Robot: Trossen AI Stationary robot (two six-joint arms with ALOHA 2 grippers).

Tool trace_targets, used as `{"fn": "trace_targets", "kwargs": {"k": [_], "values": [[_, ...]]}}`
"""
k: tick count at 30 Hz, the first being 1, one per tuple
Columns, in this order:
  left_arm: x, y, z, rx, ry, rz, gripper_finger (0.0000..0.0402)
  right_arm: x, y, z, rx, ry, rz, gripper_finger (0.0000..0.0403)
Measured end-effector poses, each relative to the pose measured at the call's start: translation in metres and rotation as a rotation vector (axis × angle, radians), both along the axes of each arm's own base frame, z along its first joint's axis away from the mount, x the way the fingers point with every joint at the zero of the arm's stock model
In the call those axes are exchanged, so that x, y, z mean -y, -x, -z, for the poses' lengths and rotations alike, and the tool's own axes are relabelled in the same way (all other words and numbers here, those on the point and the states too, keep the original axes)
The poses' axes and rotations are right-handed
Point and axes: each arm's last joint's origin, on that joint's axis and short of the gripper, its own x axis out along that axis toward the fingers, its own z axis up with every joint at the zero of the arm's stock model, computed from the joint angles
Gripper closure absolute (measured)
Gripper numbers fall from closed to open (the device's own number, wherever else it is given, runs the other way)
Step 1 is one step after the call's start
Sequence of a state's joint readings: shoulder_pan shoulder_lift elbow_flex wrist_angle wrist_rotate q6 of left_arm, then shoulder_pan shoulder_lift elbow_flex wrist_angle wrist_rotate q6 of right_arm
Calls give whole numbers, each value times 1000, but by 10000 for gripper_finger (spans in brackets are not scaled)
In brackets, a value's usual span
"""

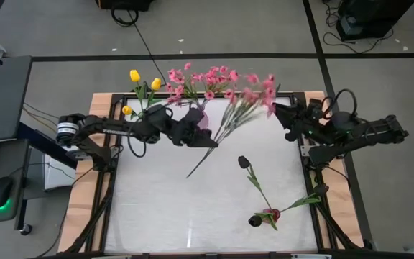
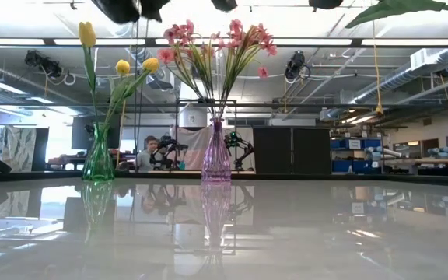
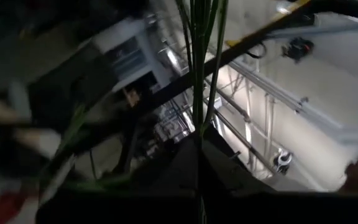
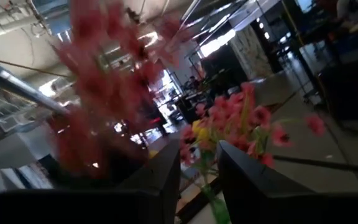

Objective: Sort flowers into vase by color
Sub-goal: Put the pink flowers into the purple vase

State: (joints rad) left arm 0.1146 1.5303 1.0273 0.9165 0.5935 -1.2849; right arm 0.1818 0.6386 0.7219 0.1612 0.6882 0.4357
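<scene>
A green vase [image 1: 139, 113] with yellow tulips [image 1: 134, 75] and a purple vase [image 2: 215, 155] with pink sprays [image 1: 210, 78] stand at the table's far edge. My left gripper [image 1: 205, 138] is shut on another pink spray [image 1: 254, 93], just right of the purple vase. The spray's stem slants above the table, its end [image 1: 190, 174] pointing toward the near edge. My right gripper [image 1: 284, 116] is open and empty, close to the right of the held spray's blossoms [image 4: 104, 81]. Three dark tulips [image 1: 244, 162] stand in a red vase on the table at the near right. My left gripper pinches the pink spray's bundle of thin green stems [image 3: 197, 118] between its two fingers, about midway along the stems. The fingers come level from the table's left and lie across the stems. The spray is lifted clear and tilted, with the blossoms toward the far right.
The white table top [image 1: 164, 208] is bare at the near left. Wooden rails [image 1: 85, 187] run along its left and right sides. In the low view a person [image 2: 148, 152] sits in the room beyond the table.
</scene>
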Motion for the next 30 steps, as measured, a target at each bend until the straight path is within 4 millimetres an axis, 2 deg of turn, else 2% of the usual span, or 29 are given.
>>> {"fn": "trace_targets", "kwargs": {"k": [6,14,21,26,30], "values": [[-3,-5,-47,139,-180,-89,396,1,3,-1,-11,36,16,288],[-6,-11,-87,-18,-547,-257,396,0,3,-1,-7,30,6,288],[-13,-6,-109,61,-727,-389,396,0,3,-1,-6,29,6,288],[-18,-6,-109,92,-824,-449,396,0,3,-1,-6,29,6,289],[-20,-7,-109,127,-969,-519,396,0,3,-1,-6,28,5,288]]}}
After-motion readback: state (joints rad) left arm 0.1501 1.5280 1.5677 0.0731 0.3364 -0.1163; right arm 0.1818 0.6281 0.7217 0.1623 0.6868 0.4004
